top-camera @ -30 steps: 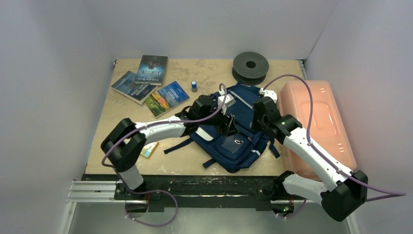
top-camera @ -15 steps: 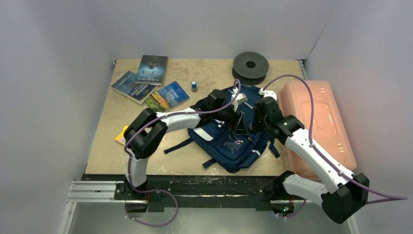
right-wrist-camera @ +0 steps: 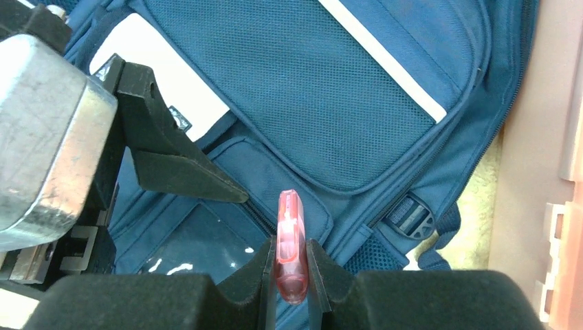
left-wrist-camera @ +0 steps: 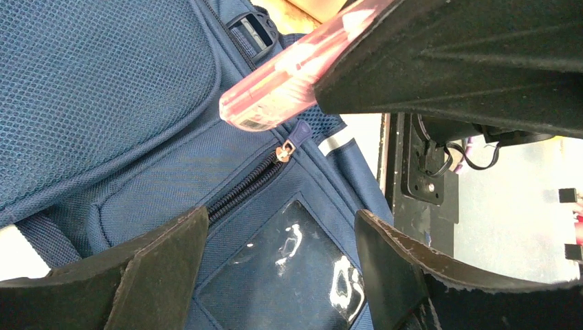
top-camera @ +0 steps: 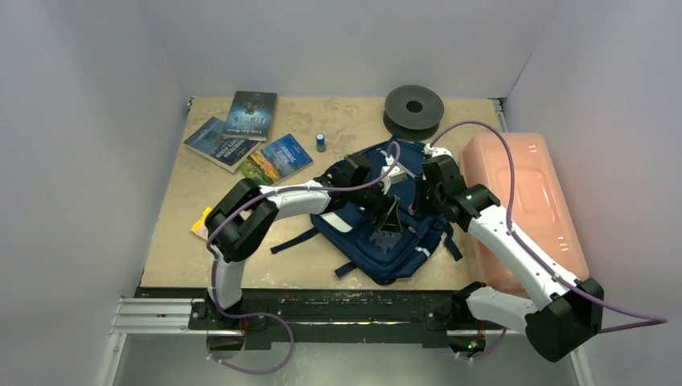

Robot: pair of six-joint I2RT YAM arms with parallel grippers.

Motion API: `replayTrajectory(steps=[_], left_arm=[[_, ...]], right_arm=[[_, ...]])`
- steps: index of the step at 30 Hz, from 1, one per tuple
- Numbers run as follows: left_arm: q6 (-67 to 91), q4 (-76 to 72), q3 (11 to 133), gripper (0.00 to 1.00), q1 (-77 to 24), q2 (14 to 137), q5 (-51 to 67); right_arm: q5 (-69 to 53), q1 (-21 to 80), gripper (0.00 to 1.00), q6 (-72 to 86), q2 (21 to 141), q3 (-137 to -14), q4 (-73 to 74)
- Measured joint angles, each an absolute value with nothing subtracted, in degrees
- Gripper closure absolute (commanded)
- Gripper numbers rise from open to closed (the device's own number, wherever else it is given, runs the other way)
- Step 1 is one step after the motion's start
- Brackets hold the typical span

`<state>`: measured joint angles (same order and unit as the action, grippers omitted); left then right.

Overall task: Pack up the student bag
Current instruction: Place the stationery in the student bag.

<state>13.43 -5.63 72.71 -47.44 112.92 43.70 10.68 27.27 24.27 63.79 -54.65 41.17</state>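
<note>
The student bag (top-camera: 402, 251) is a navy backpack lying flat in the middle of the table. It also shows in the left wrist view (left-wrist-camera: 137, 89) and the right wrist view (right-wrist-camera: 323, 89). My left gripper (top-camera: 389, 219) is open and empty, its jaws spread over the front pocket's clear window (left-wrist-camera: 295, 268), just below the closed zipper and its pull (left-wrist-camera: 285, 148). My right gripper (right-wrist-camera: 290, 260) is shut on a small pink translucent plastic piece (right-wrist-camera: 289, 234). It holds the piece on edge above the same pocket, close to the left gripper (left-wrist-camera: 280, 227).
Three books (top-camera: 249, 112) (top-camera: 221, 143) (top-camera: 276, 161) lie at the back left. A small blue bottle (top-camera: 320, 141) and a black spool (top-camera: 413, 108) stand behind the bag. A pink translucent box (top-camera: 523, 201) fills the right edge. A yellow item (top-camera: 198, 225) lies by the left arm.
My left arm has lowered its open gripper over the bag's front pocket. My right gripper with the pink piece has barely moved.
</note>
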Motion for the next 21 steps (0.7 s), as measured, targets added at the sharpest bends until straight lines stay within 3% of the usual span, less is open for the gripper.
replayTrajectory(steps=[5, 11, 21], left_arm=[[15.03, -7.01, 71.81, 0.27, -46.76, 113.01, 43.44], [21.87, -14.0, 59.55, 0.25, -43.0, 107.74, 43.24], [28.36, -9.17, 51.75, 0.24, -42.44, 98.19, 38.15]], right_arm=[[6.07, 26.15, 0.99, 22.57, 64.69, -54.65, 40.23], [-0.03, 25.8, 0.99, 21.34, 72.49, -54.89, 39.64], [-2.07, 28.23, 0.99, 20.91, 79.61, -56.64, 39.88]])
